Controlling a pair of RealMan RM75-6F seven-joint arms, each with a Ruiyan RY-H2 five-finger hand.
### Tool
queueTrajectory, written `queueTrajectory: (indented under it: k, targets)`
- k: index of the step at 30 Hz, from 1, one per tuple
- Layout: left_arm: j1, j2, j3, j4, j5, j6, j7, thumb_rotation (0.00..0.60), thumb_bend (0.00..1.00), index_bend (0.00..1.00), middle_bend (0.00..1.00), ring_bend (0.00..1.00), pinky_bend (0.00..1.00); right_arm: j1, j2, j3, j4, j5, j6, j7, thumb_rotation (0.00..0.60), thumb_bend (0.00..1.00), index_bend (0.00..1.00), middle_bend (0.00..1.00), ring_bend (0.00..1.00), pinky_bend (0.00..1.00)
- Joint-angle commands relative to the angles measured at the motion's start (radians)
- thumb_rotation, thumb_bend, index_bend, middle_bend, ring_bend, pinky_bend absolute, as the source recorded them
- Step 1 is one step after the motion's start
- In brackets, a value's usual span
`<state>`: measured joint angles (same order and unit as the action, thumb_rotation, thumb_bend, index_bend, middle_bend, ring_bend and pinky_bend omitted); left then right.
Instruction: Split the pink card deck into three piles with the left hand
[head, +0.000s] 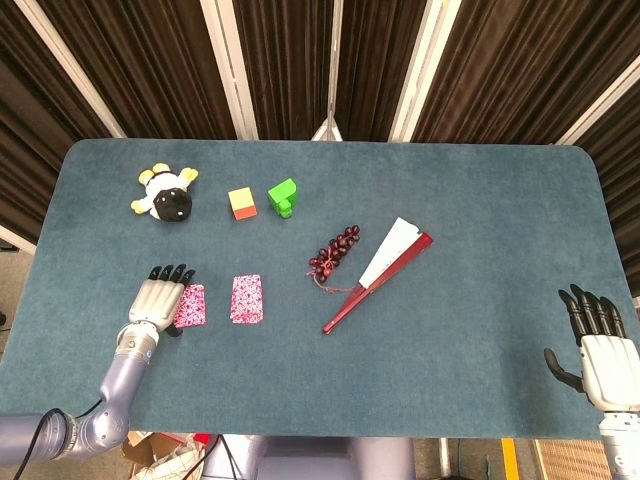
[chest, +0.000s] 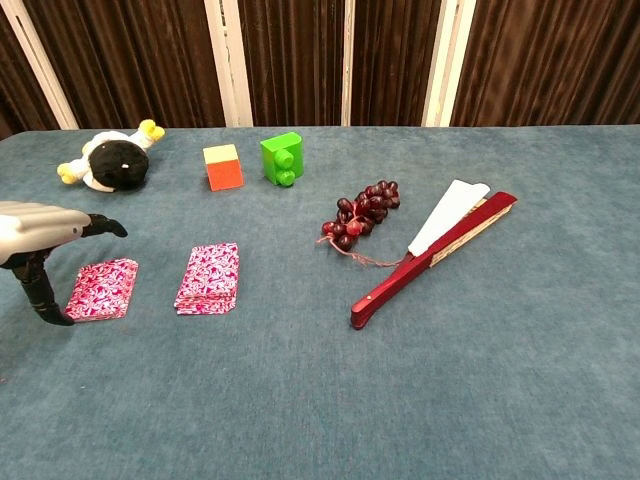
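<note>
The pink card deck (head: 246, 298) lies flat on the blue table, also in the chest view (chest: 209, 277). A smaller pink pile (head: 191, 305) lies to its left, flat on the cloth (chest: 102, 289). My left hand (head: 160, 298) hovers over the left edge of that small pile, fingers (chest: 104, 226) lifted off the cards and spread, thumb tip down beside the pile; it holds nothing. My right hand (head: 598, 350) hovers above the table's near right edge, fingers apart and empty; the chest view does not show it.
A black and white plush toy (head: 167, 196) lies at the far left. An orange block (head: 241, 203) and a green block (head: 283, 197) sit behind the deck. Dark grapes (head: 334, 254) and a red folding fan (head: 380, 270) lie right of the deck.
</note>
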<state>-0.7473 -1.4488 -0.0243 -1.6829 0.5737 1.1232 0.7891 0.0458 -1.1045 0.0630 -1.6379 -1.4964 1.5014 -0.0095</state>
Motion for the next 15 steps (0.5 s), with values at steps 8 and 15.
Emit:
queueTrajectory:
  k: [8, 15]
  targets:
    - [-0.023, -0.009, -0.064, -0.046, 0.006, 0.033, -0.007, 0.600, 0.20, 0.12, 0.00, 0.00, 0.00, 0.002, -0.002, 0.000, -0.002, -0.001, -0.002, -0.007, 0.600, 0.37, 0.00, 0.00, 0.00, 0.05]
    - [-0.097, -0.092, -0.123, -0.015, -0.086, 0.045, 0.081, 0.600, 0.20, 0.13, 0.00, 0.00, 0.00, 0.002, 0.002, 0.001, -0.004, 0.002, -0.005, 0.004, 0.600, 0.37, 0.00, 0.00, 0.00, 0.05]
